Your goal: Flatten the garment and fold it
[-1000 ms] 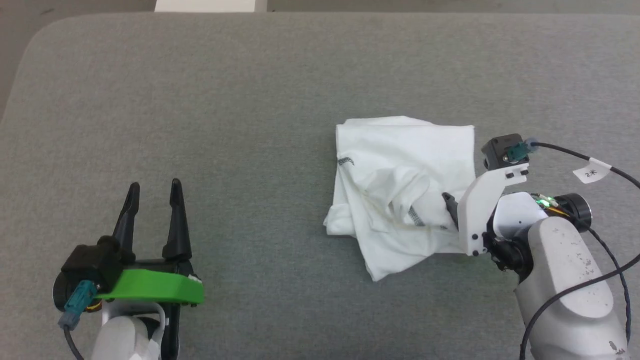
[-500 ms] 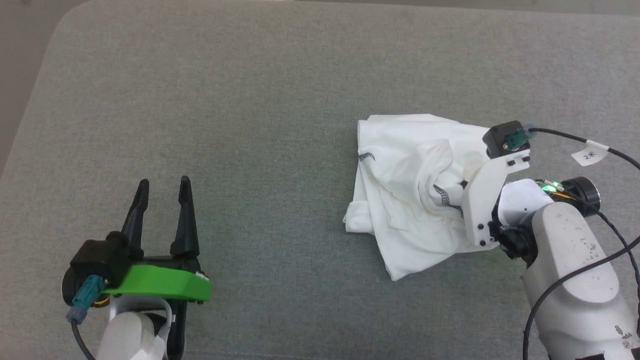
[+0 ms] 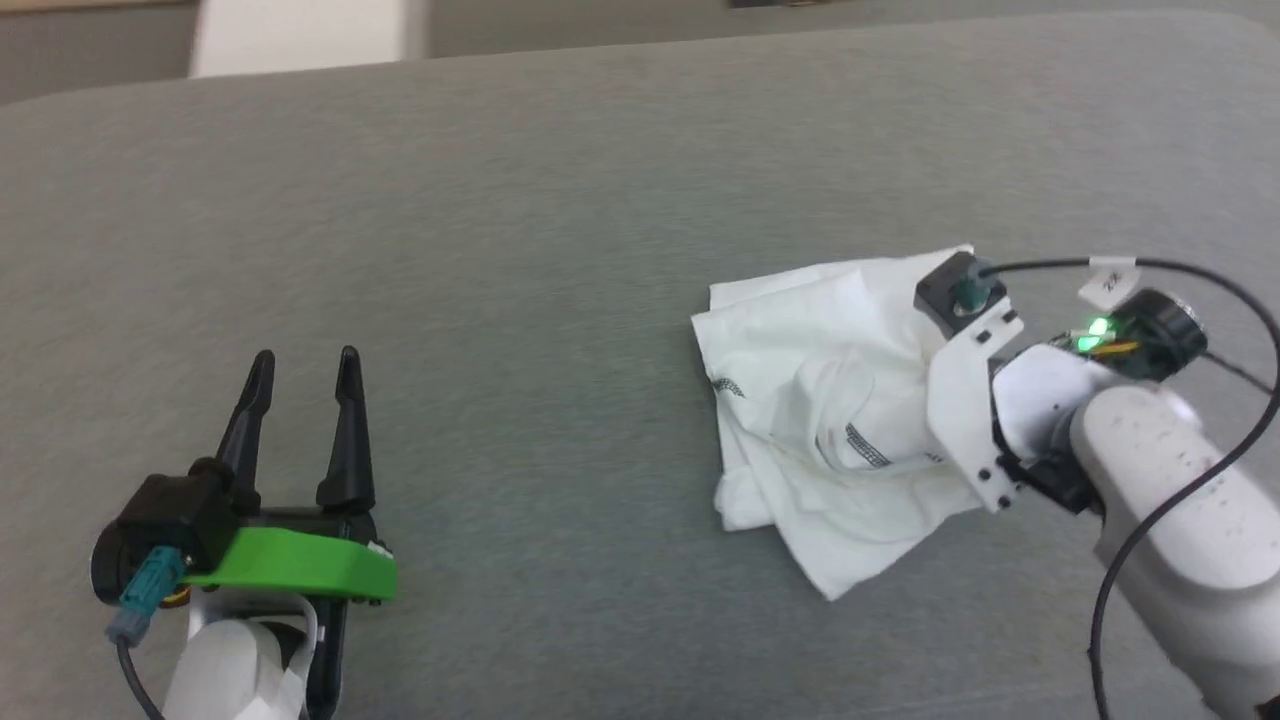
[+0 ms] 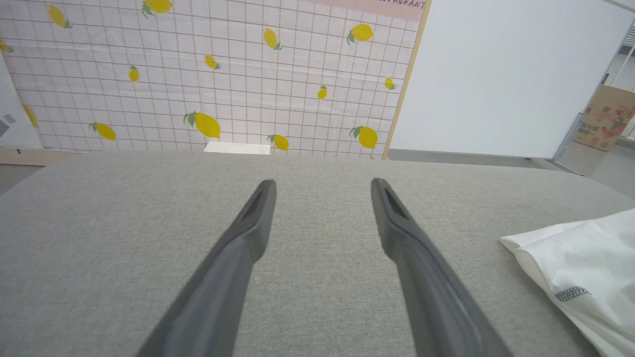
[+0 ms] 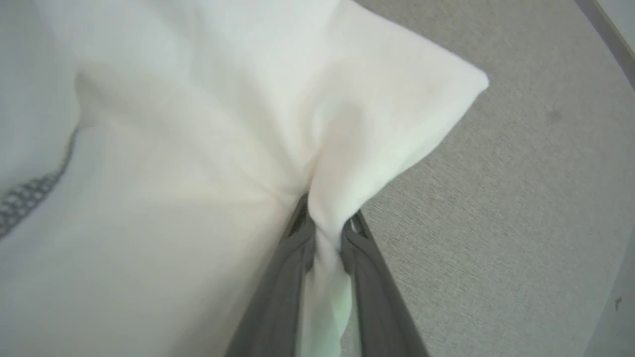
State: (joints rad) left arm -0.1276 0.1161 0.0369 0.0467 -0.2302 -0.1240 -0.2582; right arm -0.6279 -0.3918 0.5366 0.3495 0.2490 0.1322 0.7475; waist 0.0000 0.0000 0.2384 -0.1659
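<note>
Shirt and surface. A white long-sleeved shirt of thin soft fabric with dark grey zigzag stitching (image 3: 830, 430) lay in a rumpled, loosely folded heap on the right half of the grey felt-covered tabletop (image 3: 500, 220). Its layers overlapped unevenly, and one corner pointed toward the robot. Two short runs of the stitching showed on top, one near the heap's left edge and one near its middle.

Right side. The right gripper (image 5: 328, 220) sat at the heap's right edge. Its jaws were nearly together, clamped on a pinch of the white fabric. The cloth was squeezed into a narrow twist between them and spread beyond the tips into a raised peak. From the head view, a white plastic bracket (image 3: 960, 410) on that wrist covered the jaws. A small green light (image 3: 1097, 328) glowed behind it, and a black cable with a white tag (image 3: 1110, 278) arched over the wrist.

Left side. The left gripper (image 3: 305, 356) stood at the lower left on a bright green bracket (image 3: 290, 570), well apart from the shirt. Its jaws were wide apart with nothing between them, pointing out across bare tabletop. I could not tell whether they touched the surface.

Background. Past the far edge were a rigid white box (image 3: 300, 35), a gridded backdrop printed with yellow lemons (image 4: 198, 74), a plain white panel (image 4: 496, 74) and a brown cardboard box (image 4: 607, 119).
</note>
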